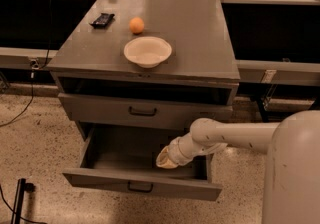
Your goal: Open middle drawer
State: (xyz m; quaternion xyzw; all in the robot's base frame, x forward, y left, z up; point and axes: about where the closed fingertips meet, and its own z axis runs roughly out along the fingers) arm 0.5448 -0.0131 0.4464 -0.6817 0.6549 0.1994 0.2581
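The middle drawer point(100, 180) of the grey cabinet is pulled well out, and its flat front with a small dark bar handle point(140, 187) faces the floor side. Its grey inside shows nothing in it. My gripper point(167, 159) reaches in from the right on the white arm point(225, 135). It sits low over the right part of the drawer's inside, just behind the front panel. The taller-fronted drawer point(142, 112) above is shut. The lowest drawer is hidden under the pulled-out one.
On the cabinet top point(200, 43) stand a white bowl point(148, 51), an orange point(136, 25) and a small dark object point(101, 19). Long grey benches run behind on both sides. A black cable point(20, 113) lies on the speckled floor at the left.
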